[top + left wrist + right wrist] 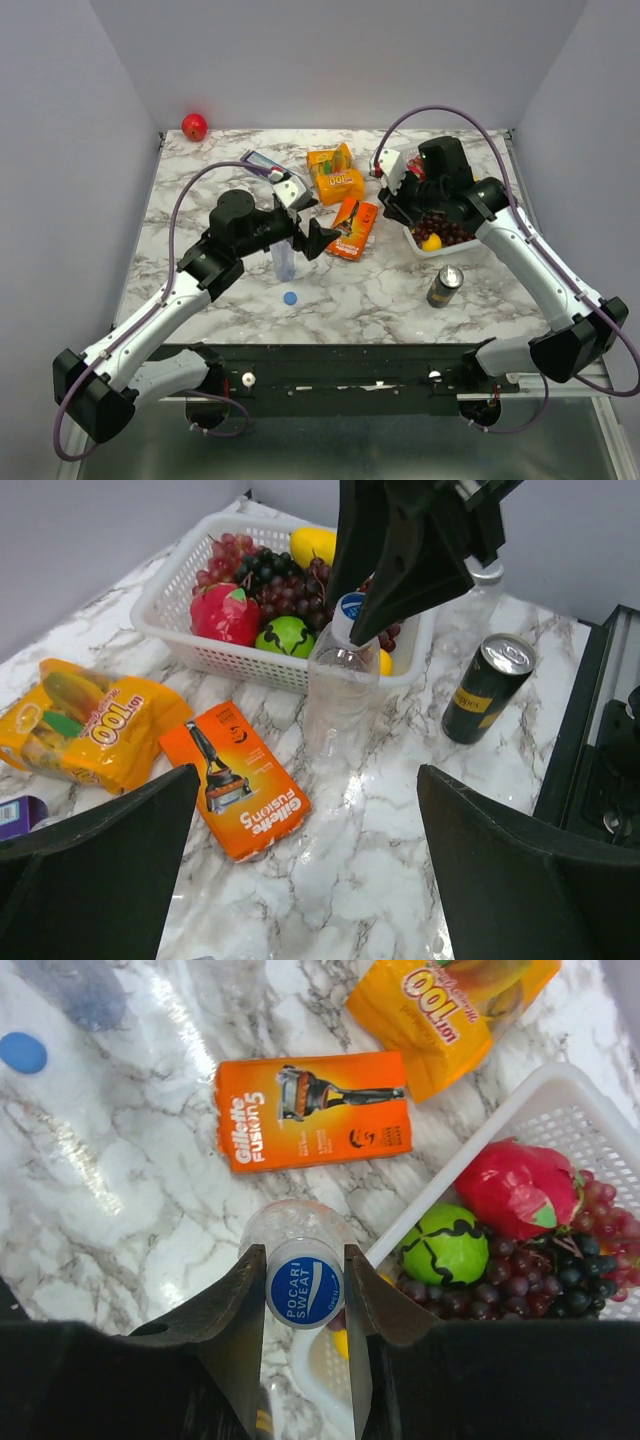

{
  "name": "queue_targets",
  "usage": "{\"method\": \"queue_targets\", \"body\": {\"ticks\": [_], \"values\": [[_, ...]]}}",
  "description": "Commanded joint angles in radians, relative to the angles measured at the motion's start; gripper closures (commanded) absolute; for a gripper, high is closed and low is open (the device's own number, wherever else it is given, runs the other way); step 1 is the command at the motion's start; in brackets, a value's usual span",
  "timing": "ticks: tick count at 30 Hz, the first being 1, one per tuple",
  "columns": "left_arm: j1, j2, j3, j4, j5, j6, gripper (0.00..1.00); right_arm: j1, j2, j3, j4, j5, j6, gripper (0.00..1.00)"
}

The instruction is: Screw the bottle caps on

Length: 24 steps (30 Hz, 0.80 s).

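Note:
A clear bottle [296, 1222] stands just left of the white basket [560, 1100], and my right gripper [305, 1250] is shut from above on the blue cap [305, 1282] sitting on its neck. The left wrist view shows the same bottle [340, 695] and cap [350, 608] under the right gripper's dark fingers [400, 550]. A second bottle [284, 262] stands uncapped under my left arm, with a loose blue cap [290, 297] on the table in front of it. My left gripper [308, 780] is open, with nothing between its fingers.
The basket [430, 250] holds grapes and other fruit. A dark can [444, 286] stands in front of it. An orange razor pack [353, 228], an orange snack bag [335, 172] and a blue packet [262, 162] lie mid-table. A red ball [194, 126] sits at the far left corner.

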Motion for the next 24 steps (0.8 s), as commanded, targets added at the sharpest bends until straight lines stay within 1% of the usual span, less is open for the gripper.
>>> {"method": "queue_targets", "body": {"ticks": [1, 4, 8, 13, 15, 20, 24], "values": [[0.052, -0.01, 0.055, -0.097, 0.023, -0.038, 0.01, -0.047, 0.015, -0.045, 0.142, -0.035, -0.021, 0.99], [0.093, 0.002, 0.064, -0.094, 0.023, -0.035, 0.01, -0.071, 0.021, -0.081, 0.197, -0.049, 0.001, 1.0], [0.135, 0.018, 0.081, -0.08, 0.023, -0.036, 0.01, -0.102, 0.045, -0.089, 0.205, -0.101, 0.031, 1.0], [0.172, 0.039, 0.101, -0.074, 0.026, -0.03, 0.01, -0.102, 0.056, -0.112, 0.237, -0.101, 0.025, 0.99], [0.185, 0.042, 0.106, -0.072, 0.026, -0.026, 0.01, -0.102, 0.067, -0.108, 0.236, -0.097, 0.023, 0.94], [0.201, 0.05, 0.098, -0.058, 0.03, -0.033, 0.01, -0.102, 0.088, -0.108, 0.237, -0.095, 0.02, 0.91], [0.208, 0.055, 0.097, -0.057, 0.035, -0.038, 0.01, -0.102, 0.104, -0.101, 0.234, -0.091, 0.021, 0.83]]}}
